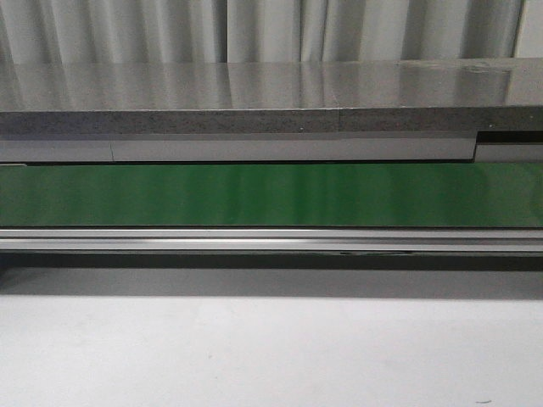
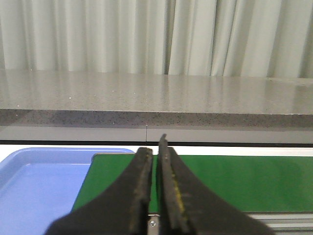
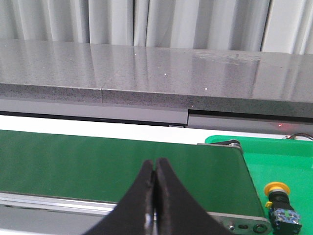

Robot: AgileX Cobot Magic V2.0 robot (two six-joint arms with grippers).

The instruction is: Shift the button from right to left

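Observation:
The button (image 3: 279,200), with a round yellow cap on a black body and small greenish details below, stands in a green tray (image 3: 274,161) beyond the right end of the green conveyor belt (image 3: 112,161). My right gripper (image 3: 154,164) is shut and empty, above the belt's near rail, well left of the button. My left gripper (image 2: 155,149) is shut and empty, its fingers nearly touching, over the belt's left end (image 2: 205,181). Neither gripper nor the button shows in the front view, which has only the belt (image 1: 271,193).
A blue tray (image 2: 39,186) lies just past the belt's left end. A grey stone-like shelf (image 1: 254,97) runs behind the belt, with curtains behind it. An aluminium rail (image 1: 271,240) borders the belt's near side, and a white table surface (image 1: 271,348) lies in front.

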